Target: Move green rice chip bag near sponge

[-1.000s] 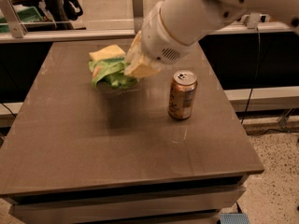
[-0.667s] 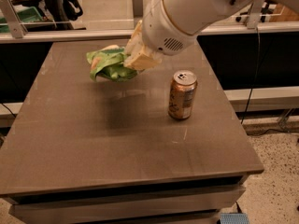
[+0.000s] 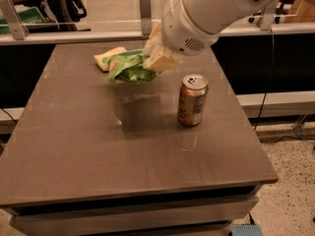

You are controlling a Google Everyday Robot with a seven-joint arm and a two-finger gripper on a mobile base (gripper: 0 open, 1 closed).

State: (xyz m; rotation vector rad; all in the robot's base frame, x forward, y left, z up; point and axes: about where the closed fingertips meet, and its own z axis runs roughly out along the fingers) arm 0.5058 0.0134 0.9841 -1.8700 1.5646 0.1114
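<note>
My gripper [image 3: 153, 62], cream-yellow fingers at the end of a big white arm [image 3: 206, 9], is shut on the green rice chip bag [image 3: 129, 69]. It holds the crumpled light green bag above the table near the far middle. The sponge [image 3: 107, 57], a pale yellow block, lies on the table just behind and left of the bag, partly hidden by it.
A brown-orange soda can [image 3: 192, 100] stands upright on the grey table [image 3: 98, 146], right of and nearer than the bag. A railing with glass runs behind the table. A green bin [image 3: 19, 14] sits at the far left.
The gripper has carried the bag slightly right, away from the sponge. The can has not moved.
</note>
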